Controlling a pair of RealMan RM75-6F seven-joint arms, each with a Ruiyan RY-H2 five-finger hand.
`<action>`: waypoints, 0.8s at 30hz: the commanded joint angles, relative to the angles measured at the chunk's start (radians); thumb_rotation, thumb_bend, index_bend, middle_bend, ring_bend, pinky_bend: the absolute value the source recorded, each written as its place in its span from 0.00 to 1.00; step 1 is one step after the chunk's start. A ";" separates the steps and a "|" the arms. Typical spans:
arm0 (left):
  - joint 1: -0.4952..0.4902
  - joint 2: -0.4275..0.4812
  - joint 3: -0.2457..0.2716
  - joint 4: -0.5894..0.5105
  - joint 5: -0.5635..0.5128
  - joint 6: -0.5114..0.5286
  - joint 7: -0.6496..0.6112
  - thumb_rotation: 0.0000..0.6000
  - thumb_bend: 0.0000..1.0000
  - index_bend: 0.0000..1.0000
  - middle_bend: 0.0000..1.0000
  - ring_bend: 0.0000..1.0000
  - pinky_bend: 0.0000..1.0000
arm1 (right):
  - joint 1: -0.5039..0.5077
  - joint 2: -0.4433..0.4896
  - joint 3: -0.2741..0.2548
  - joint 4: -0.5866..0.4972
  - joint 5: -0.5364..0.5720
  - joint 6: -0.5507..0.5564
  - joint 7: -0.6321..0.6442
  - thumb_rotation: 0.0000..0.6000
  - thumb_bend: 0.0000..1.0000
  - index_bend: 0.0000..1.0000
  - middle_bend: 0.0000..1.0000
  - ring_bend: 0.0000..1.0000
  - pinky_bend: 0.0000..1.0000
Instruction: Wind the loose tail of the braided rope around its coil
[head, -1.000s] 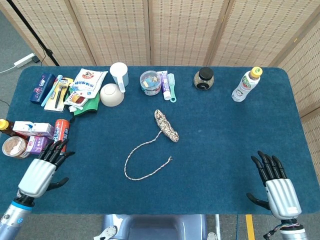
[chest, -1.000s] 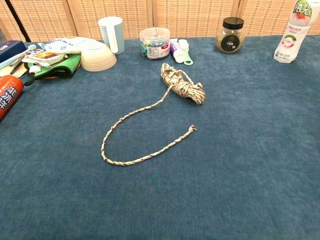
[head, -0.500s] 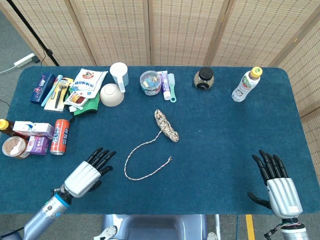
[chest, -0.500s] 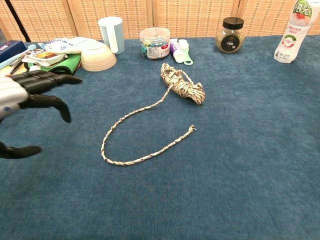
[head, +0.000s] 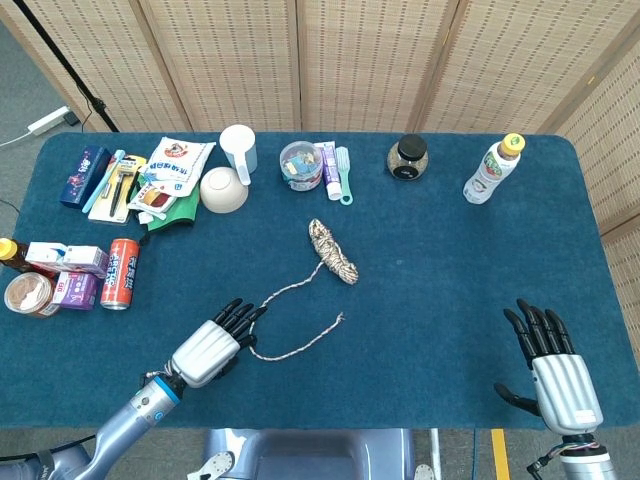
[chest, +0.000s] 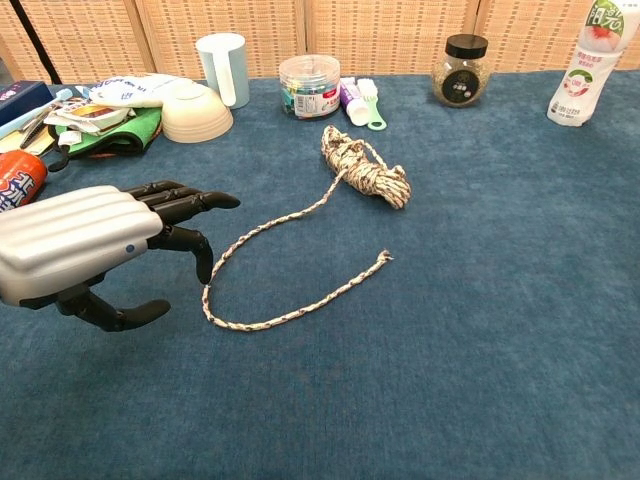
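The braided rope (head: 333, 252) lies near the middle of the blue tabletop (head: 450, 270), its tight coil (chest: 366, 167) pointing diagonally from far-left to near-right. From the middle of the coil's left side the loose tail (chest: 262, 285) runs toward the near left, bends in a wide loop and comes back to a frayed end (chest: 383, 257) that rests on the cloth, apart from the coil.

The rope looks light, soft and limp, so it will likely sag and trail rather than keep any shape when lifted. The braid should give the fingers some friction. A sensible place to pinch is probably the tail close to its frayed end or along the loop's bend, while the coil itself, small and free on the cloth, may slide or roll unless it is pinned or held.

The left robot hand (chest: 85, 248) hovers just left of the loop's bend, fingers spread and holding nothing. Its dark fingertips (chest: 205, 268) sit right beside the tail, and whether they touch it cannot be told. The coil is farther off, to the far right of this hand.

The right robot hand (head: 555, 375) sits at the near right edge of the tabletop, fingers apart and empty, well away from the rope. It appears only in the head view.
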 joint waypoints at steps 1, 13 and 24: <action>-0.008 -0.020 0.001 0.011 -0.023 -0.013 0.027 1.00 0.39 0.39 0.00 0.00 0.00 | 0.000 0.001 0.000 0.000 0.002 -0.001 0.001 1.00 0.00 0.00 0.00 0.00 0.00; -0.030 -0.092 -0.001 0.052 -0.105 -0.035 0.092 1.00 0.39 0.41 0.00 0.00 0.00 | 0.004 -0.001 0.001 0.001 0.011 -0.009 0.000 1.00 0.00 0.00 0.00 0.00 0.00; -0.043 -0.116 0.010 0.073 -0.139 -0.027 0.122 1.00 0.39 0.41 0.00 0.00 0.00 | 0.007 -0.004 0.002 0.002 0.018 -0.014 -0.005 1.00 0.00 0.00 0.00 0.00 0.00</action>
